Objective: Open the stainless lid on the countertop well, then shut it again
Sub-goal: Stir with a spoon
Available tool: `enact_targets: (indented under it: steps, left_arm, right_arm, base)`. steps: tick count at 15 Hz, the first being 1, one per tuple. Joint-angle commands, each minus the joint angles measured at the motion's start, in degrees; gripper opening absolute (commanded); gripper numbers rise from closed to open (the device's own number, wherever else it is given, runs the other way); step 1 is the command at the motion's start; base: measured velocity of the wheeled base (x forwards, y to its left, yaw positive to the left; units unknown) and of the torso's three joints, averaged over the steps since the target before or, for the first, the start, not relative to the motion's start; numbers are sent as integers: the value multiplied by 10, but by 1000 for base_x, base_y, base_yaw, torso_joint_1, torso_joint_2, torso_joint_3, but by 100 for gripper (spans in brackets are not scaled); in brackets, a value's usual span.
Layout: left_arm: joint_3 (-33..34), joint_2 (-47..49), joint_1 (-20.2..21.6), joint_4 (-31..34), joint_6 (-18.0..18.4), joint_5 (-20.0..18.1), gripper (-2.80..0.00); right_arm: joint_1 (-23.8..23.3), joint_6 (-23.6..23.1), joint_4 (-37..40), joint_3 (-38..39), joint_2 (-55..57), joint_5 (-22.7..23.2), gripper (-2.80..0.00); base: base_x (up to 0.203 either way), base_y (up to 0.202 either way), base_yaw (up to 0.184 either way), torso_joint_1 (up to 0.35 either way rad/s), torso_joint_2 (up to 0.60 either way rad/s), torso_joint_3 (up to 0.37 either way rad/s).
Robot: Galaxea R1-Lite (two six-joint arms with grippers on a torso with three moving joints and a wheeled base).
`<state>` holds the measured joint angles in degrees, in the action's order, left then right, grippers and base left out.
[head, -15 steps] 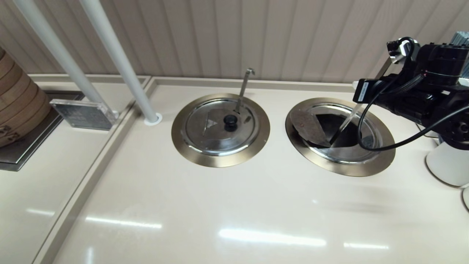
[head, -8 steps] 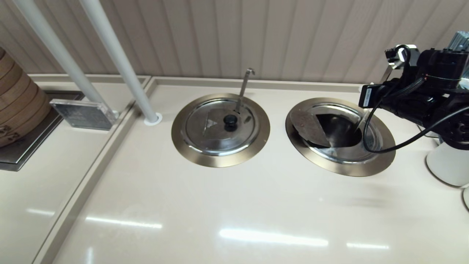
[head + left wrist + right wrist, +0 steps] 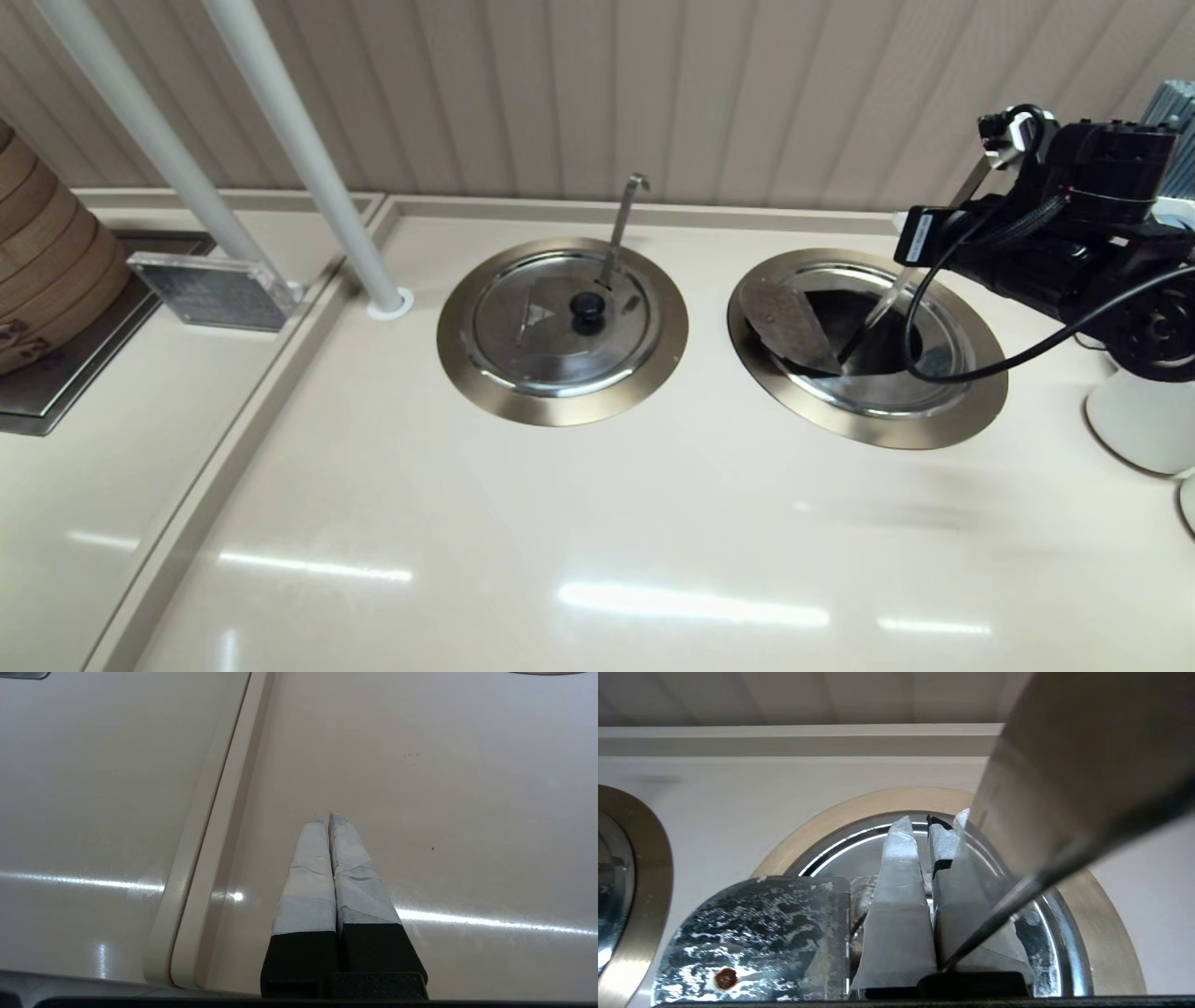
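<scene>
The countertop well point(image 3: 868, 431) has a bronze ring point(image 3: 1113, 938) and sits right of centre. The stainless lid point(image 3: 780, 322) shows as a speckled steel flap on the well's left side. A brown smudge marks the lid's point(image 3: 752, 933) near rim, and a dark opening lies beside it. Its black knob is hidden. The straight ladle handle point(image 3: 878, 313) leans out of the opening, and this handle point(image 3: 1064, 788) crosses close in front of my right gripper point(image 3: 927, 821). That gripper hovers over the well's far right side, shut with only a thin slit and nothing seen inside. My left gripper point(image 3: 324, 817) is shut over bare counter.
The twin lid point(image 3: 551, 327) with a hook-tipped ladle handle point(image 3: 623, 224) covers the left well. Two white poles point(image 3: 299, 159) rise at the back left, beside a clear plaque point(image 3: 210, 289) and a bamboo steamer point(image 3: 42, 271). A white object point(image 3: 1139, 420) stands at the right edge.
My right gripper swung right and slightly down half a second ago, then came back left. The ladle handle tilted right with it and returned. The lid flap stayed put.
</scene>
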<state>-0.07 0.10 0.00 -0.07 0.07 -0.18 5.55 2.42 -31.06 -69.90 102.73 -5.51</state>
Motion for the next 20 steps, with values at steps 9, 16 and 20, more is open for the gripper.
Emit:
enact_targets:
  steps: [9,16,20]
  left_arm:
    - [0,1,0,0,0,0,-280]
    - [0,1,0,0,0,0,-280]
    - [0,1,0,0,0,0,-280]
  right_arm:
    - [-20,-30,44,-24,43,-4,-280]
    - [-51,-20,20,-70,98,-18,-280]
    - [-51,-19,20,-72,102,-18,-280]
  base:
    - [0,0,0,0,0,0]
    - [0,0,0,0,0,0]
    - [0,0,0,0,0,0]
